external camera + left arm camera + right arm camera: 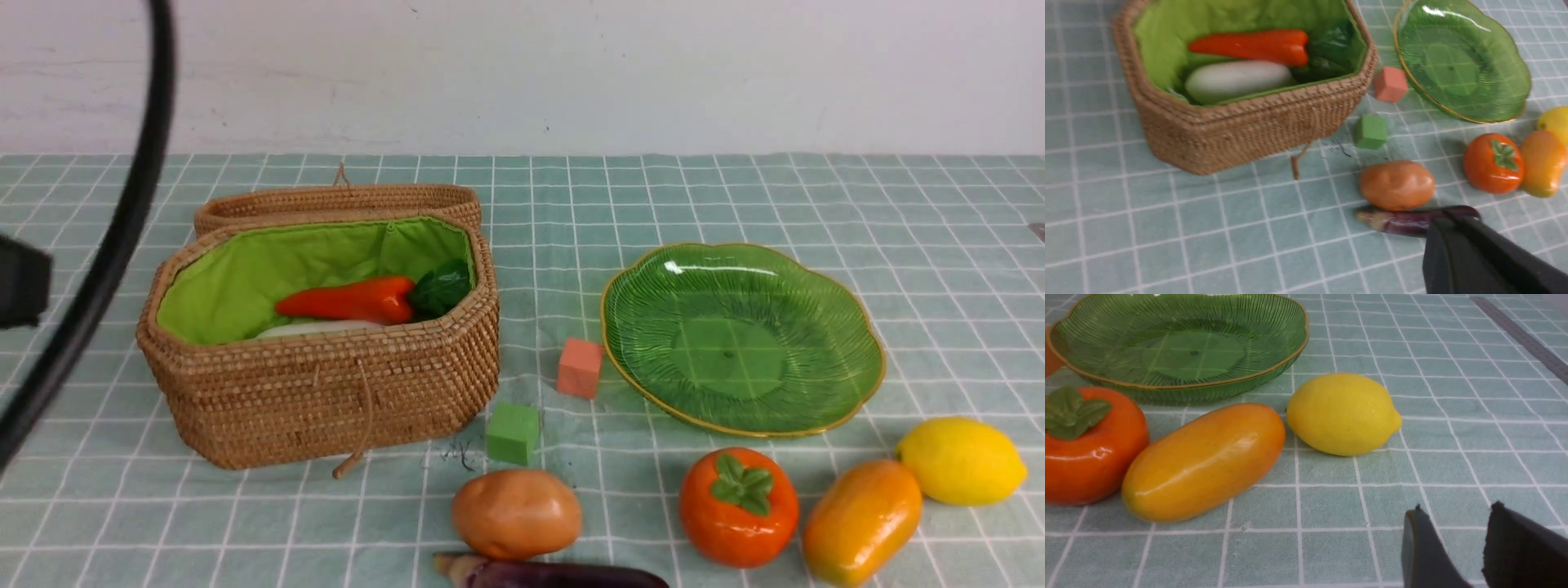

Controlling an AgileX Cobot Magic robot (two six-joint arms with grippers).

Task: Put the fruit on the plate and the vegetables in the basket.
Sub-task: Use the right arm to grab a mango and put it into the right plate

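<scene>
Wicker basket (326,392) at centre left, with red pepper and radish (318,328) inside. Potato (516,513) and eggplant (555,574) at lower centre; left gripper (1449,222) closed, tip high above the table, not touching eggplant. Plate (743,339) right of centre. Persimmon (739,506), mango (861,523), lemon (962,460) along lower right; right gripper (1455,510) parted, holding nothing, near lemon, not touching.

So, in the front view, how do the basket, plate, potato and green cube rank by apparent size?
Largest to smallest: basket, plate, potato, green cube. The potato sits nearer the camera, which may flatter it.
</scene>
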